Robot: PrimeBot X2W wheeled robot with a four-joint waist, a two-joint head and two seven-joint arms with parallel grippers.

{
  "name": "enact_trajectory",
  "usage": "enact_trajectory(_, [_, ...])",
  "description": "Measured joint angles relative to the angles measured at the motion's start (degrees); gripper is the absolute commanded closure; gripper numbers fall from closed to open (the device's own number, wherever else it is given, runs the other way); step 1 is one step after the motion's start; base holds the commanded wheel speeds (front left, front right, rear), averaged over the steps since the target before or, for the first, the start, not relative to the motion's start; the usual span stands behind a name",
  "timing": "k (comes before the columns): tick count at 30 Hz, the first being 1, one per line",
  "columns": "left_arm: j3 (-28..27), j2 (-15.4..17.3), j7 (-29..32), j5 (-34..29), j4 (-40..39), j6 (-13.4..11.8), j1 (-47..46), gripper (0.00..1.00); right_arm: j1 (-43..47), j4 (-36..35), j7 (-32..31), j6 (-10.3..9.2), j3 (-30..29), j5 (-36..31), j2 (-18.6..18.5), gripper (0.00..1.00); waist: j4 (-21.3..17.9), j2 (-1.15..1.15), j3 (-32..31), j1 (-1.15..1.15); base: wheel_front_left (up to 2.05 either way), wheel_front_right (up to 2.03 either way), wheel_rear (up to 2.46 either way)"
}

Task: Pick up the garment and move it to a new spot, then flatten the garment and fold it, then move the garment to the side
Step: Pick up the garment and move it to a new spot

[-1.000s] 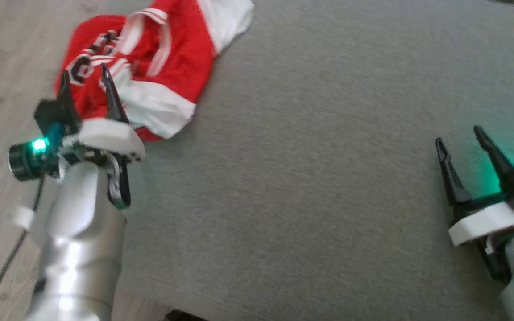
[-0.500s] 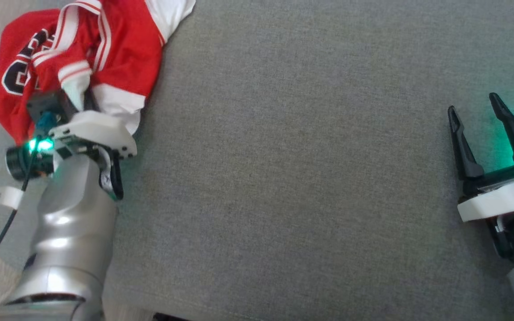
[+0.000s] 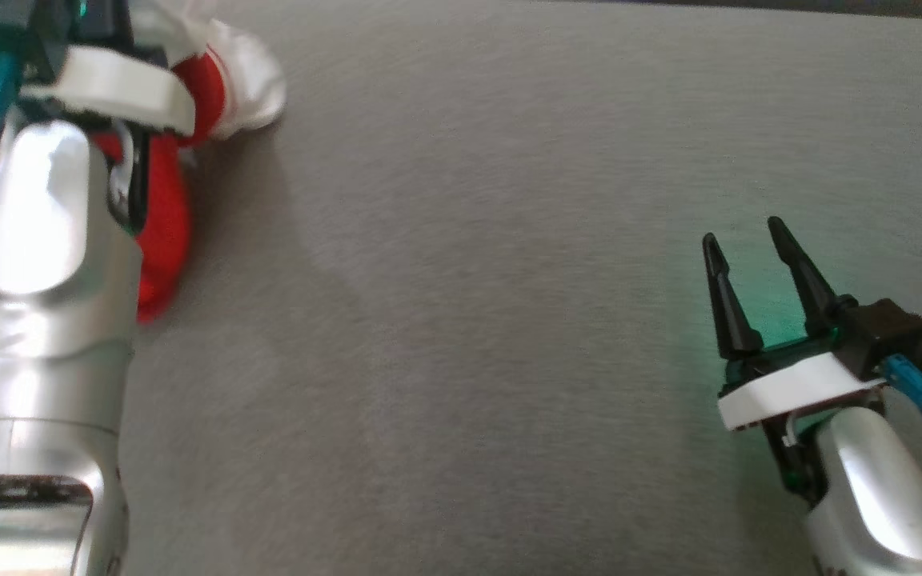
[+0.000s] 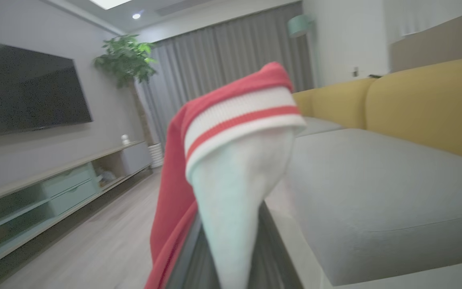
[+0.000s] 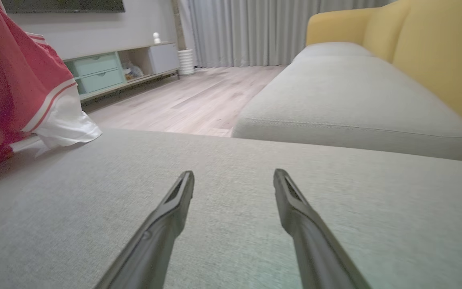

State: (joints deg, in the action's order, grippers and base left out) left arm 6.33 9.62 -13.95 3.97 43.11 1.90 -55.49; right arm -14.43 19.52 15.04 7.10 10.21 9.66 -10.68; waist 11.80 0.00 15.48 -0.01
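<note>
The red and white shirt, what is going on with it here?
The robot's left gripper is shut on the red and white garment and holds it up over the grey cushion. The cloth hangs down, and its white hem seems to touch the cushion. The right gripper is open and empty, low over the same cushion. Flattening and folding are not yet done.

Red garment point(image 4: 239, 116), cuff ribbed white with one red stripe, hem a broad white band edged by a thin red line; seat cushion point(image 3: 461, 320) plain grey weave; sofa back point(image 5: 435, 52) mustard yellow; right gripper point(image 3: 741, 231) black-fingered on white mount, green glow beside; drawers point(image 5: 96, 64) mint.
</note>
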Motion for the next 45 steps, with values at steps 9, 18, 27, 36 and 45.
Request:
enact_trajectory(9, [3.26,1.36,7.33,-0.08,-11.28,3.09,-2.11,1.0,2.08,-0.76,0.0,0.0,-0.41,1.27,5.48,0.0,-13.74,0.0,-5.48,0.0,0.0,0.0,0.0])
enact_trajectory(18, [7.14,0.38,12.25,1.32,-18.2,4.21,-2.22,1.0,4.14,-1.41,-0.01,0.0,0.03,2.3,6.97,0.0,-27.62,0.0,-8.64,0.0,0.0,0.0,0.0])
enact_trajectory(27, [13.14,-1.31,12.56,3.22,-18.25,5.17,5.11,1.0,4.11,-2.32,-0.01,0.0,0.23,3.58,7.22,0.0,-31.94,0.0,-6.05,0.02,0.0,0.0,0.0])
enact_trajectory(36, [19.61,-3.91,5.7,6.13,-8.93,5.19,29.79,0.0,4.13,-2.07,0.0,0.0,0.4,3.48,7.61,0.0,-28.92,0.0,-3.45,0.02,0.0,0.0,0.0])
enact_trajectory(45, [21.17,-5.94,-0.33,7.3,-9.0,-1.09,40.28,0.0,5.05,-1.8,-0.01,0.0,-1.13,1.47,7.62,0.0,-22.39,0.0,-4.27,0.01,0.0,0.0,0.0])
